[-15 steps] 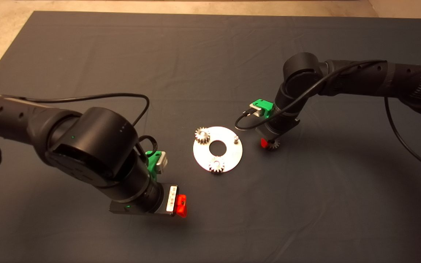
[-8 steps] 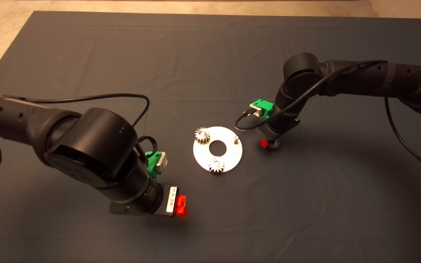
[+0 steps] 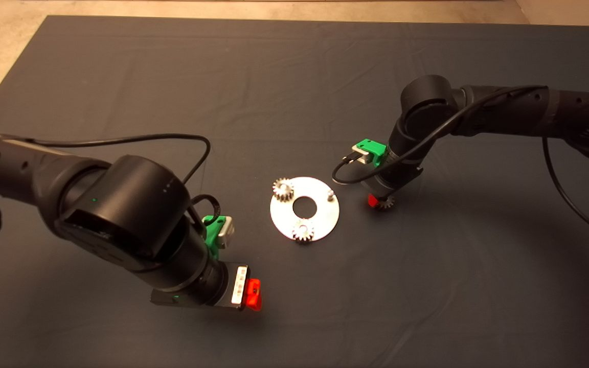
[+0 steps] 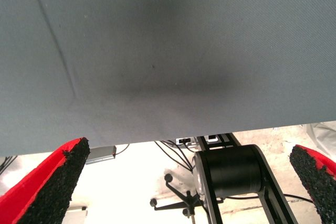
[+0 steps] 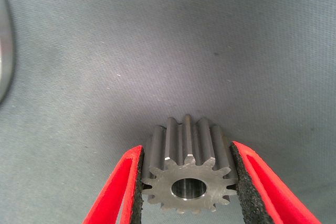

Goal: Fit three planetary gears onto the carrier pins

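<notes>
the right gripper points down at the dark mat, just right of the round silver disc. its red fingers pinch one planetary gear by its teeth, hole facing the wrist camera. the left gripper hangs low and left of the disc, fingers spread wide, holding nothing. bare mat lies all around. three gears: two sit on carrier pins, one pin is bare.
</notes>
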### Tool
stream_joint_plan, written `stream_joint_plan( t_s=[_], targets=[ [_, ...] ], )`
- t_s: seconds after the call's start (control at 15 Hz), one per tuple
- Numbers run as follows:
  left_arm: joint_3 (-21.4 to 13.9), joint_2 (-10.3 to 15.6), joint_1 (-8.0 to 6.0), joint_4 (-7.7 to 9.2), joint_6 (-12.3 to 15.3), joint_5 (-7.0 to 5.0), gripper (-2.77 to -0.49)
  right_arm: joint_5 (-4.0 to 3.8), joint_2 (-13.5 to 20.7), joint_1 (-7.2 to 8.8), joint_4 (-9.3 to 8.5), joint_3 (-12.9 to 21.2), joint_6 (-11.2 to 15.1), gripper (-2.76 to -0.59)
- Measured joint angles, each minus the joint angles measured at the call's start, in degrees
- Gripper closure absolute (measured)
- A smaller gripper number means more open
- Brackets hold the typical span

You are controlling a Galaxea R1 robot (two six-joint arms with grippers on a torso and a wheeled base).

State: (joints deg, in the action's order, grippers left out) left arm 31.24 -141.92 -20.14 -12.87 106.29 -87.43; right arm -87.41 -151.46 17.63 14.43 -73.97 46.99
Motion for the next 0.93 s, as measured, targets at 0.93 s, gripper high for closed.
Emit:
stream_joint_plan(
  t_s=[0.93],
  targets=[
    [-3.57,-0.15,1.34,0.0,4.32,-0.05,-2.76,-0.07,-2.95,4.5,0.02,-1.34,1.77,-0.99]
  ],
)
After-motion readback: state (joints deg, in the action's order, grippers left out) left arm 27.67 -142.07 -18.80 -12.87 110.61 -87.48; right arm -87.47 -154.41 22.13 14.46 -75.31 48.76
